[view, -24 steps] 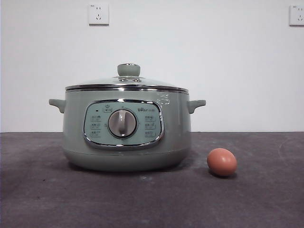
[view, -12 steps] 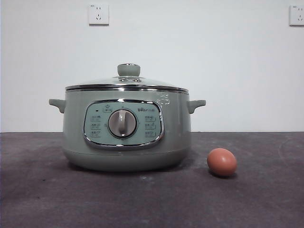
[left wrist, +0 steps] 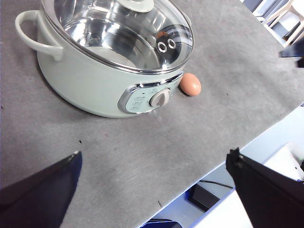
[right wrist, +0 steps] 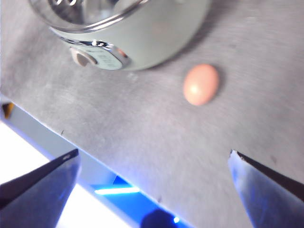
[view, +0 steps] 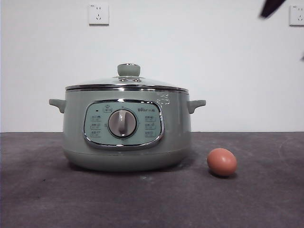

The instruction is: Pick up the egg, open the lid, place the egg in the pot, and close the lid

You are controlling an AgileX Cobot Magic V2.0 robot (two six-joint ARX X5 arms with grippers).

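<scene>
Sage-green, the pot (view: 127,130) is sitting on the grey table (view: 152,199), its chrome-framed panel and grey dial (view: 122,123) facing the front camera. On it the glass lid (view: 127,83) is resting closed, steel rim seated all round, green knob (view: 128,70) upright on top. Through the glass, the left wrist view is showing a shiny steel inner bowl. Two small handles are sticking out from the pot's sides.

Off to one side the egg (view: 222,162) is lying on the table, near the pot's base but not touching it, roughly level with the panel side. Nothing is holding it.

High above the table, the right gripper (right wrist: 154,164) is hanging with its jaws spread wide and nothing between them; the egg (right wrist: 201,84) is lying on the mat beyond them, with the pot's (right wrist: 142,33) front just past it. In the front view a black tip (view: 271,7) is showing at the top corner on the egg's side; which arm it belongs to I cannot tell.

Also high and clear of the pot, the left gripper (left wrist: 154,164) is holding its jaws wide apart and empty, looking down on the lid (left wrist: 121,33), the pot (left wrist: 90,85) and the egg (left wrist: 190,84) beside it.

On the white wall behind, two sockets (view: 98,14) are showing.
</scene>
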